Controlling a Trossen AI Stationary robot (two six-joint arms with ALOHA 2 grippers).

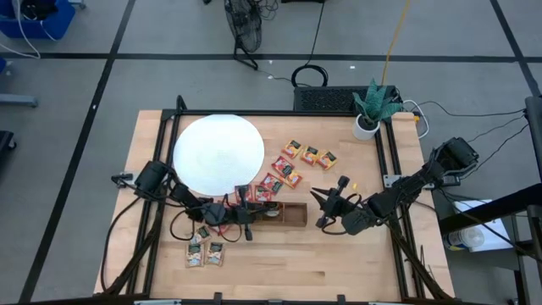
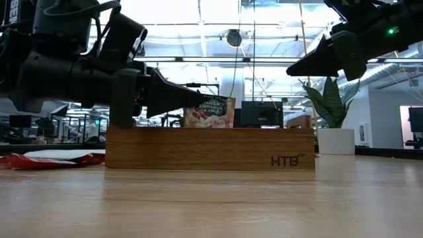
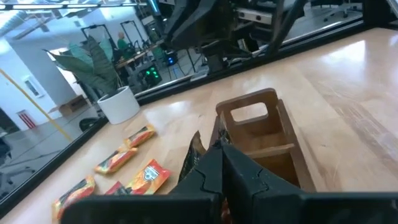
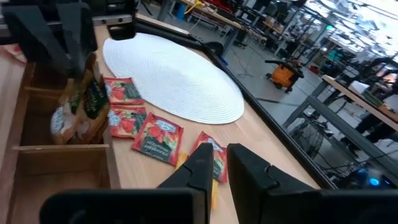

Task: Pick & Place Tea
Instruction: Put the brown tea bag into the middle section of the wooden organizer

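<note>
Sachet point(image 2: 210, 111) stood upright between our left gripper's point(image 1: 246, 219) pinching fingers, directly over the wooden tray point(image 2: 209, 148) at lower centre of the high view, its flat face along the tray's length, so we judged a straight drop would seat it; our right gripper point(image 1: 323, 209) waited beside the tray's right end, fingers narrow, holding nothing.
</note>
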